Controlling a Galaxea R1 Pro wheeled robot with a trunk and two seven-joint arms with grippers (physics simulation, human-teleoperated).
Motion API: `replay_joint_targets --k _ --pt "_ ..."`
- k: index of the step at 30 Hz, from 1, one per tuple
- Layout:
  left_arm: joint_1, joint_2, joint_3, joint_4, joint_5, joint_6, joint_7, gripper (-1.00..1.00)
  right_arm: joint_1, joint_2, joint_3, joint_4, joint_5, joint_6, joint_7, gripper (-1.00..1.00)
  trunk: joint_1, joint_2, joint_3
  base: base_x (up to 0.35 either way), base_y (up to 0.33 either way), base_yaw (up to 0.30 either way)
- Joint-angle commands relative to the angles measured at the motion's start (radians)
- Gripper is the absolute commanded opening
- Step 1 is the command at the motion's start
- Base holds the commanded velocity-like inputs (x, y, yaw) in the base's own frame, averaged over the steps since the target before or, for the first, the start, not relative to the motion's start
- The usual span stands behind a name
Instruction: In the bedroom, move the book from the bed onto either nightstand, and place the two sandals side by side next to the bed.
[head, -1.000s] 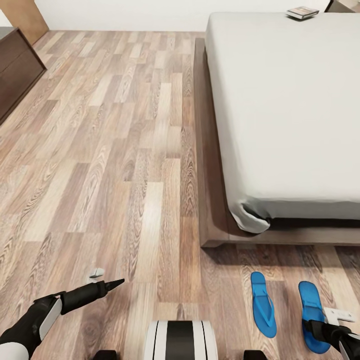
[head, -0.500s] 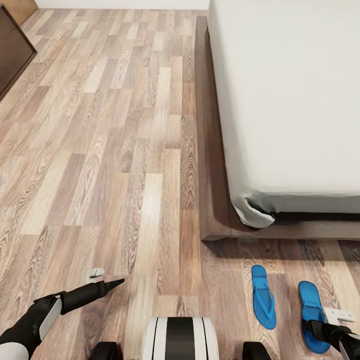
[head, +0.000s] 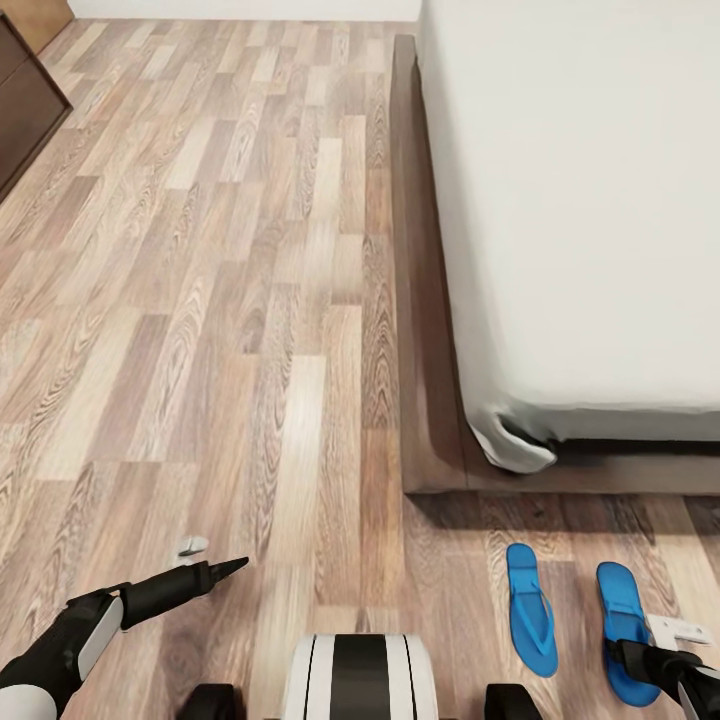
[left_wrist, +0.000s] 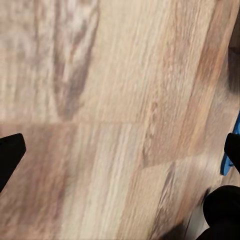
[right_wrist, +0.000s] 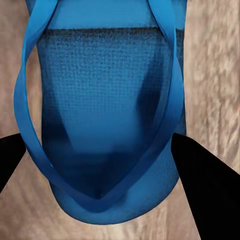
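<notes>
**Two blue sandals, one held**

Two sandals are by the foot of the bed (head: 570, 200). The right pincer (right_wrist: 120, 165) holds the right sandal (head: 622, 625) by its straps. The left sandal (head: 528, 608) lies just beside. The left pincer (left_wrist: 120, 150) is open and empty above bare floor (head: 200, 300).

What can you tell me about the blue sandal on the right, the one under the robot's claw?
The right sandal is a flat, bright blue flip-flop with blue straps meeting in a V and a finely textured footbed. It is held above the wood-plank floor just past the foot of the bed, beside its twin, the two apart and roughly parallel. The right claw grips it by the straps, a finger at each side.
</notes>
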Motion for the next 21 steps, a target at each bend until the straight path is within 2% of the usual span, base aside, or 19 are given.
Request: replay_joint_targets --k 1,6,15,21 --pt "0.0 0.0 0.001 0.0 0.006 0.009 -0.002 1.0 0.0 0.001 -0.004 -0.002 0.011 0.004 0.009 -1.0 0.0 0.0 -0.001 0.183 0.136 0.0" --pt "0.0 0.0 0.001 0.0 0.006 0.009 -0.002 1.0 0.0 0.001 -0.004 -0.002 0.011 0.004 0.01 -1.0 0.0 0.0 -0.001 0.118 0.143 0.0" --pt "0.0 -0.001 0.0 0.0 0.005 0.009 -0.001 1.0 0.0 0.001 -0.004 -0.002 0.009 -0.013 0.008 -1.0 0.0 0.0 -0.001 0.005 0.009 0.0" --pt "0.0 -0.001 0.0 0.0 0.005 0.009 0.0 1.0 0.0 0.002 -0.004 0.001 0.006 -0.119 0.007 -1.0 0.0 0.0 -0.001 0.0 0.0 0.0"
